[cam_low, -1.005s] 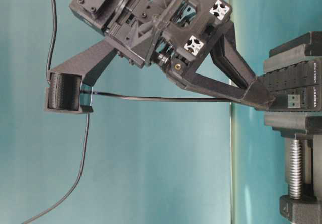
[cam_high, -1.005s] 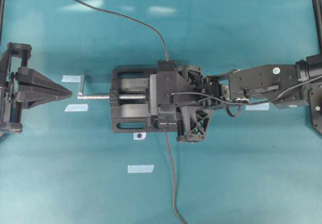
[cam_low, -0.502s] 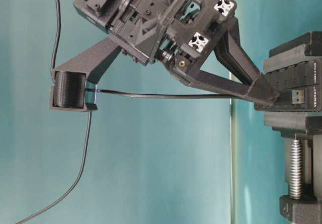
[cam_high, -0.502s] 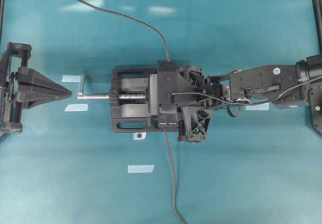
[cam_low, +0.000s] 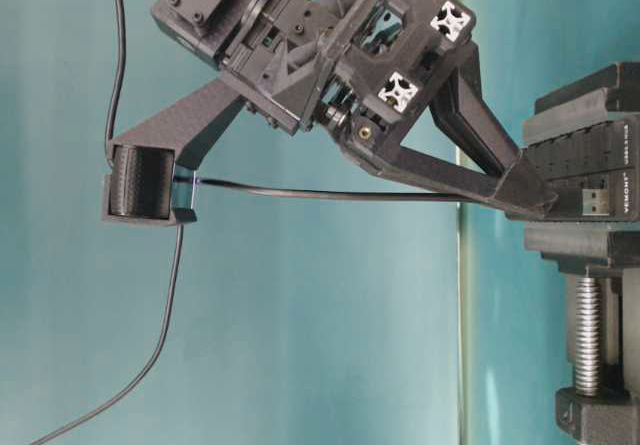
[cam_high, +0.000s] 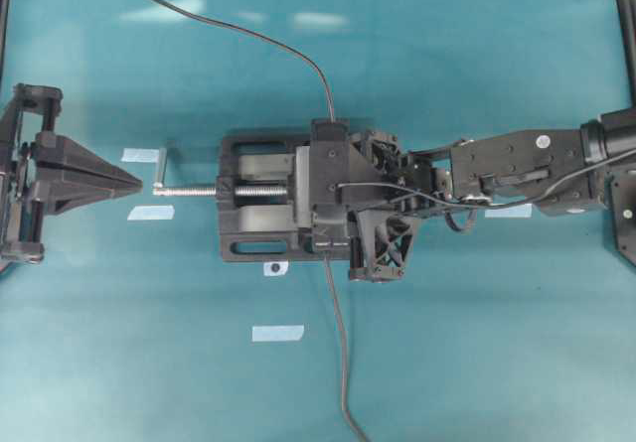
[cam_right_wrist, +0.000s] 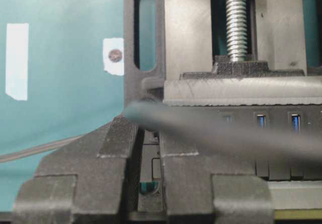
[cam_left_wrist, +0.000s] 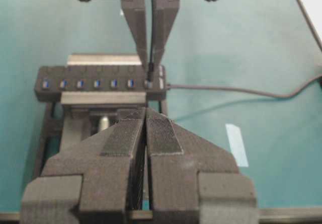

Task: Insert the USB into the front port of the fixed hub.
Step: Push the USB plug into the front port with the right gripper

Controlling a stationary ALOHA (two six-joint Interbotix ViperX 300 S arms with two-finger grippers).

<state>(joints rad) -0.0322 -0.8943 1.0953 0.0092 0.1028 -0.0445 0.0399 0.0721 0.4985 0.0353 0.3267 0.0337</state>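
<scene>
USB (cam_left_wrist: 149,77) pinched in right gripper (cam_low: 530,197), jaws nearly closed on it, tip at end port of hub (cam_left_wrist: 95,83). Versus a second ago: gripper tip nudged slightly closer to hub; cable (cam_low: 320,194) sags about the same. Hub clamped in vise (cam_high: 260,209). Left gripper (cam_high: 124,181) shut, empty, well left of vise, unmoved.

USB plug at the hub's end port

Small black USB (cam_left_wrist: 149,76), on a thin dark-grey cable (cam_low: 330,196), set at the end port of the fixed hub (cam_left_wrist: 100,83); seating depth not clear. Long narrow black strip with a row of blue ports, lying level, clamped crosswise.
</scene>
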